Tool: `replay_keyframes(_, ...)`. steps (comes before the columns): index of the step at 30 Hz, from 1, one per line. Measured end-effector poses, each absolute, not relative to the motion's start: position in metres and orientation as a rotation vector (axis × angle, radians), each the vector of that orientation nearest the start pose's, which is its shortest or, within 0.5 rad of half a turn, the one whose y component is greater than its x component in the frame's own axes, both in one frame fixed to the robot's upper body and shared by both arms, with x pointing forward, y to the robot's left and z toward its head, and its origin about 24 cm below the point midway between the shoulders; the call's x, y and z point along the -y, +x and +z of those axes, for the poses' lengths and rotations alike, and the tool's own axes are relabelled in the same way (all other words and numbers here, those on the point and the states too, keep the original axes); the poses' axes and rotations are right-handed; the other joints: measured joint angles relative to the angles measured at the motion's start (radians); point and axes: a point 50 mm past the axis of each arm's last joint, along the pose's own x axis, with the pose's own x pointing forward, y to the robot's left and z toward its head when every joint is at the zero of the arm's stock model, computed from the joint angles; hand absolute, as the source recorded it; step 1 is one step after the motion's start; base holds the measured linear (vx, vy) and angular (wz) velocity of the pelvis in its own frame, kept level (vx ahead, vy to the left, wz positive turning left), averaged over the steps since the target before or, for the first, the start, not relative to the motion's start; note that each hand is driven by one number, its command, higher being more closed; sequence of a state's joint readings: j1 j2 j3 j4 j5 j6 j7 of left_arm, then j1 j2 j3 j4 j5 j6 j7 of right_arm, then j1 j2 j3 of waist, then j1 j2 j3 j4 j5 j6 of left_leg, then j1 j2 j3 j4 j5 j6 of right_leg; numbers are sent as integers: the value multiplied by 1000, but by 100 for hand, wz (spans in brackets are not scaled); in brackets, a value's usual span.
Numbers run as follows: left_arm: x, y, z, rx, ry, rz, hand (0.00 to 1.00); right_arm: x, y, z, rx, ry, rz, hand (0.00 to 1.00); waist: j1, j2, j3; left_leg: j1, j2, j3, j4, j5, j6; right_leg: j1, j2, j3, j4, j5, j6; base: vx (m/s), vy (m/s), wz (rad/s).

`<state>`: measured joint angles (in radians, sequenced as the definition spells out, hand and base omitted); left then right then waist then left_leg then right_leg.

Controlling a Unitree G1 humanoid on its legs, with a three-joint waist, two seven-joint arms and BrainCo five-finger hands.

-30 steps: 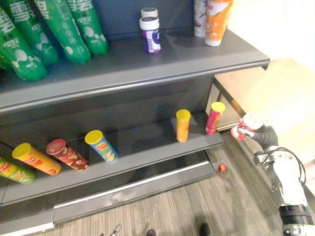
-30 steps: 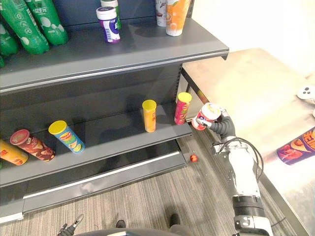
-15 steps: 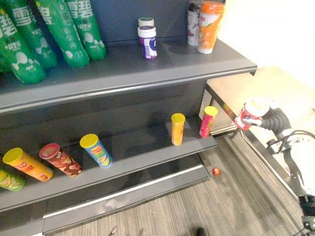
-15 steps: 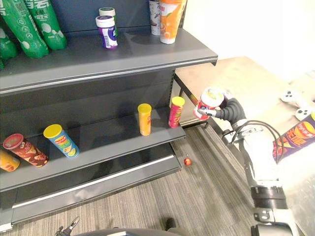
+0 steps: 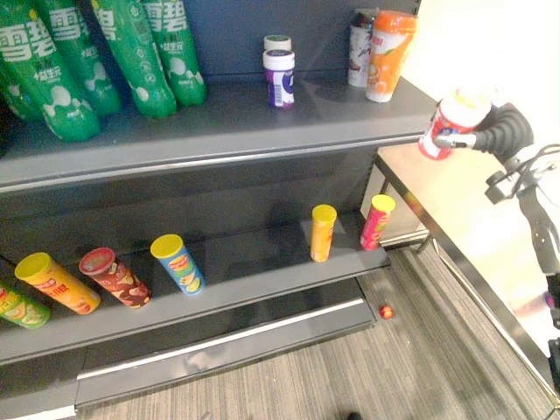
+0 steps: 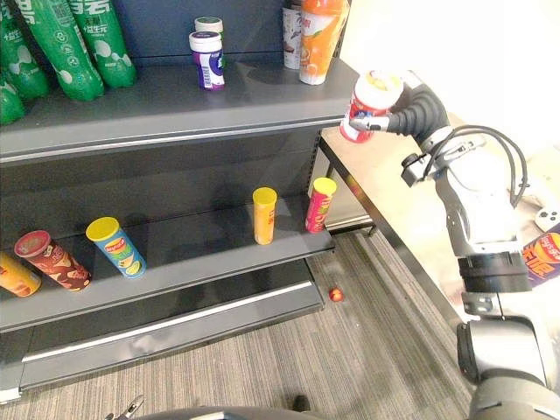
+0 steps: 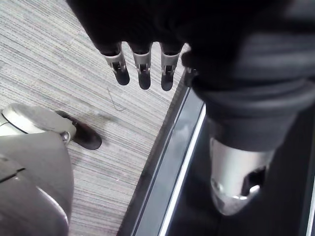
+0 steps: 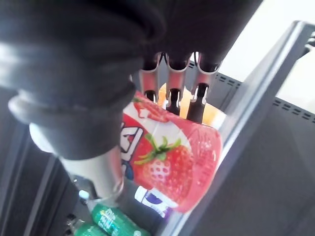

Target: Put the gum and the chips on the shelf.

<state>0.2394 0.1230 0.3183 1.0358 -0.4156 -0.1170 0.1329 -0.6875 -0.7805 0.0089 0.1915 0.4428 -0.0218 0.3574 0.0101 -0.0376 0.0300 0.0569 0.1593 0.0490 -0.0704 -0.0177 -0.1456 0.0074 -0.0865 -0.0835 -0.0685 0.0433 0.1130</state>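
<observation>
The right hand (image 6: 422,112) is raised, its fingers wrapped round a red gum bottle with a white cap (image 6: 371,105). The bottle sits just off the front right corner of the dark grey upper shelf (image 6: 175,131). Near the hand, to its left, an orange plastic bottle (image 6: 319,39) stands on that shelf. A purple-and-white gum bottle (image 6: 207,61) stands farther left. Well below the hand, a yellow chip tube (image 6: 264,215) and a pink chip tube with a yellow lid (image 6: 319,205) stand upright on the lower shelf (image 6: 192,262).
</observation>
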Motion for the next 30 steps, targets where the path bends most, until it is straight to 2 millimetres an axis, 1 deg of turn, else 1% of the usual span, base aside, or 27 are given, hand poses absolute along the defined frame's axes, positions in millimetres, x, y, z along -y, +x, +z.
replay_keyframes(4,-250,29,-157,-1056,-293,799,0,234,341,263,439,-370,342,100,22,-2,-1,2,1,-4,0,4,2,5,1,-5,0,2,-2,-40,-8,3)
replay_keyframes(8,-250,29,-158,-1058,-292,796,0,232,348,265,414,-369,340,100,30,-2,-1,13,2,-20,-20,19,0,18,2,-22,-5,2,-3,-34,-16,12)
replay_keyframes(17,-249,26,-158,-1078,-286,791,0,225,362,305,461,-365,287,100,60,-3,-1,15,3,-48,-22,24,0,42,3,-51,-18,3,-3,-22,-8,9)
replay_keyframes(20,-248,27,-159,-1084,-287,790,0,227,366,304,432,-354,277,100,64,-5,0,15,3,-58,-22,24,0,50,2,-61,-22,3,-4,-8,-5,10)
replay_keyframes(22,-248,27,-159,-1083,-286,790,0,231,369,298,399,-311,259,100,80,-9,2,14,3,-59,-22,24,0,50,3,-62,-24,3,-4,-6,-2,2)
replay_keyframes(26,-248,27,-159,-1084,-285,791,0,232,375,292,343,-289,239,100,84,-9,3,12,3,-62,-22,24,0,51,3,-67,-25,3,-4,0,0,0)
replay_keyframes(30,-248,29,-159,-1079,-287,788,0,232,379,302,364,-259,205,100,87,-8,7,12,4,-65,-22,24,-1,54,4,-70,-27,3,-4,0,0,0)
